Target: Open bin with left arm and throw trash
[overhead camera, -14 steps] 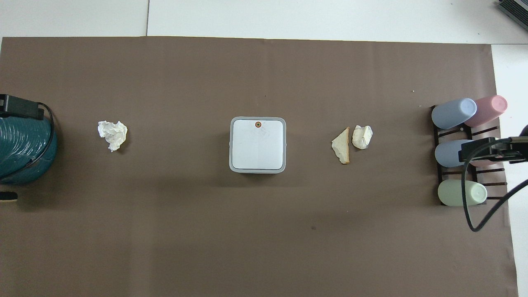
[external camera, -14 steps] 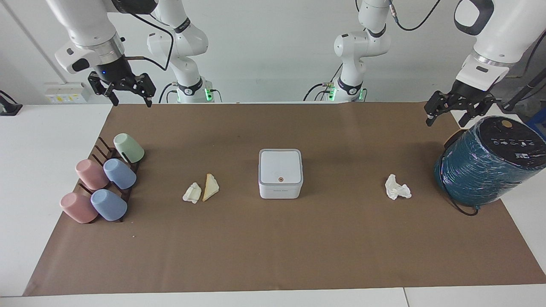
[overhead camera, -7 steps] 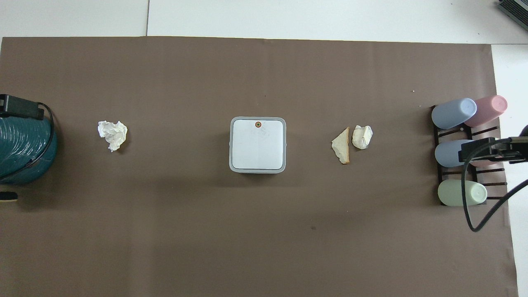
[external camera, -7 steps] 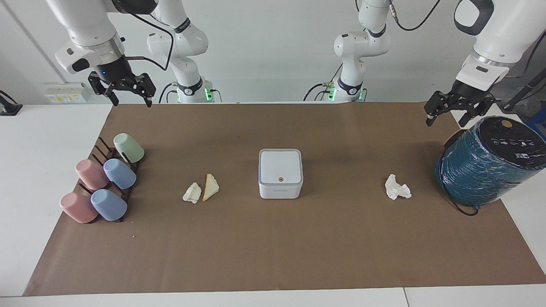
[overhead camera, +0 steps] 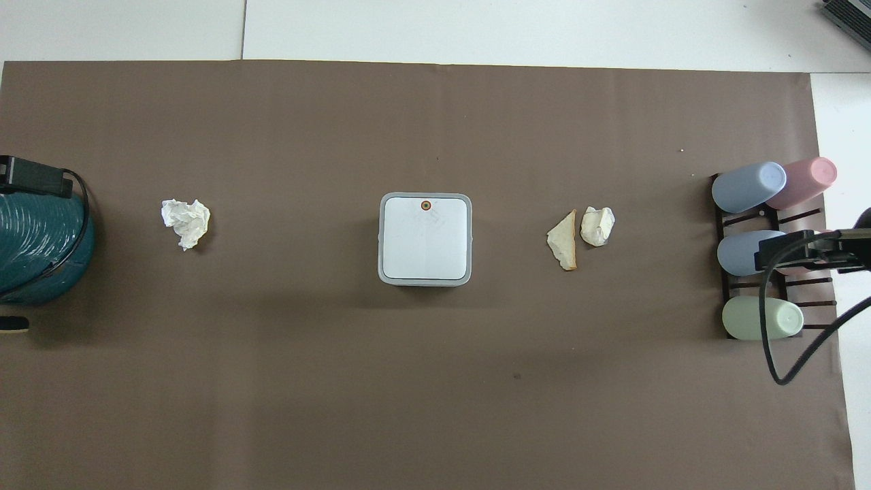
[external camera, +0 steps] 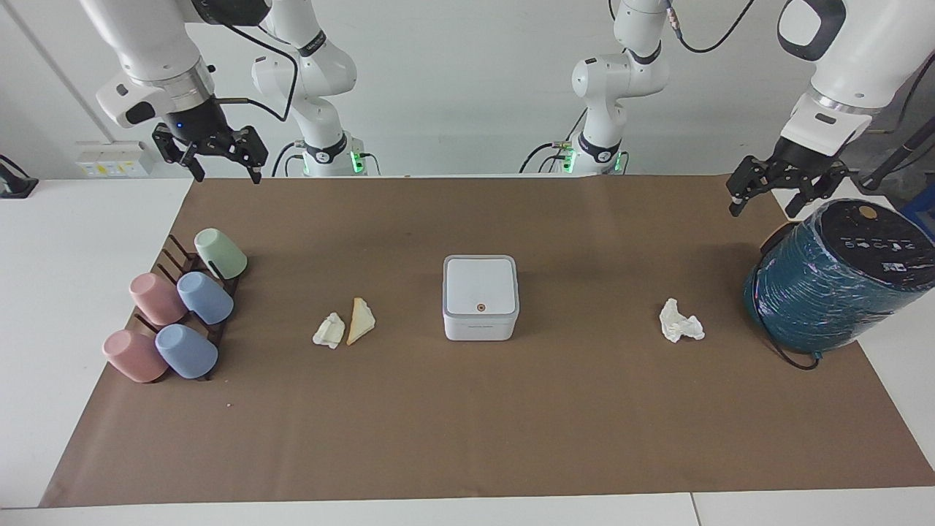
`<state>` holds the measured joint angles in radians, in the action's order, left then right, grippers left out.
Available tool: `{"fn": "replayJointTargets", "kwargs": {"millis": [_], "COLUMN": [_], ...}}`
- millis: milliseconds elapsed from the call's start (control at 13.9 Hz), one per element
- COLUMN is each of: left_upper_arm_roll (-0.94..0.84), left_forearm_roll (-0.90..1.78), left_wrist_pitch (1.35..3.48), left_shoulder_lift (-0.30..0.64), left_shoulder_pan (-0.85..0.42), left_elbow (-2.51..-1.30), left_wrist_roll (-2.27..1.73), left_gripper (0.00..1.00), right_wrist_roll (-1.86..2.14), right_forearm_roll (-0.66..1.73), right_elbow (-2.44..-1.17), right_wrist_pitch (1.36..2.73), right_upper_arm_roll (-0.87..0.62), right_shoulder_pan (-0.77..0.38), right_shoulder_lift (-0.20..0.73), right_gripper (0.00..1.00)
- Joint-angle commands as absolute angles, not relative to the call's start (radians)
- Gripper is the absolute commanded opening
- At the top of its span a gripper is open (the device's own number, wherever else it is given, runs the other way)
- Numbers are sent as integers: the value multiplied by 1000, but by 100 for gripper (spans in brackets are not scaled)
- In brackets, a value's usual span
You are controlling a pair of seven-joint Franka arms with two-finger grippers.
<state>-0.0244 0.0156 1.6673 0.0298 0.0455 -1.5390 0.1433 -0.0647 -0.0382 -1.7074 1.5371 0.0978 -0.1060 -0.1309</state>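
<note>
Left claw is released and empty, up over the counter at the left arm's end, beside the teal roll. Right claw likewise spread, empty, over the end w/ the cups. Bin sits mid-counter, lid shut. Paper wad, second wad & bread wedge lie on the mat. Nothing done yet; all steps left.

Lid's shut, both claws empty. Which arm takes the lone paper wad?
Left. The left claw hangs open at that end of the table, by the teal cylinder, nearest the lone paper wad. The right claw is over the cup rack end.
</note>
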Motion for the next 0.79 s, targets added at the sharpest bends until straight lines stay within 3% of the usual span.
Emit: {"fn": "replayJointTargets", "kwargs": {"millis": [0, 721], "left_upper_arm_roll": [-26, -26], "left_forearm_roll": [14, 14], "left_wrist_pitch": [1661, 1661], "left_shoulder_lift": [12, 12], "left_shoulder_pan": [49, 49], "left_elbow": [-1557, -1557], "left_wrist_roll": [149, 149], "left_gripper": [100, 100], "right_wrist_roll": [-77, -80], "right_forearm_roll": [-44, -43], "right_elbow": [-1773, -2003], "right_wrist_pitch": [1554, 1931], "right_upper_arm_roll": [95, 95], "right_shoulder_pan": [-106, -129], "right_shoulder_lift": [-173, -141], "right_gripper": [100, 100]}}
